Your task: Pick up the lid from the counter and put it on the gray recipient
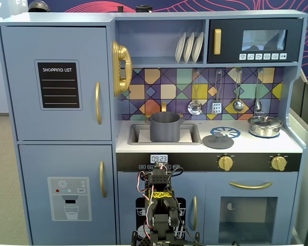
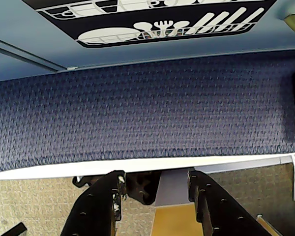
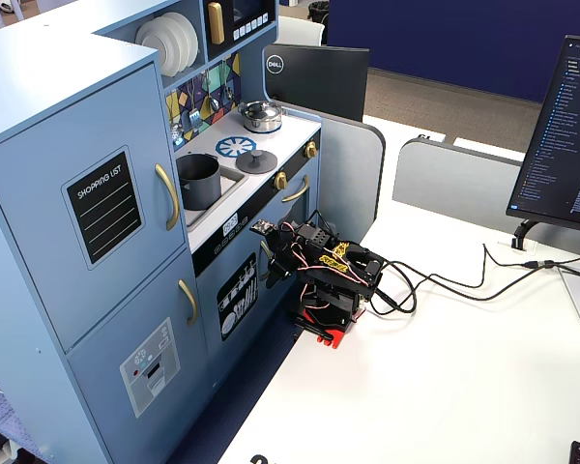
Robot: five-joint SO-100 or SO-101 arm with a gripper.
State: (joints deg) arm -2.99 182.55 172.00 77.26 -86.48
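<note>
counter edge of the toy kitchen runs well above the folded arm, which sits low on the white table in front of the cabinet doors. lid lies flat on the counter, knob up, just right of the sink and touching the near side of the blue burner ring; in the other fixed view the lid sits between ring and front edge. pot stands upright inside the sink, mouth open, rim clear of the faucet behind it; same pot seen from the side with free space above. silver pot with its own shiny lid stands at the counter's right end, well apart from the lid. ladles and spatula hang on the tiled wall behind, over the back of the counter, and the shelf with plates closes the room overhead. gripper points down in the wrist view, fingers spread apart with nothing between them, blue carpet and the cabinet's base beyond. cables trail across the table toward the monitor.
</note>
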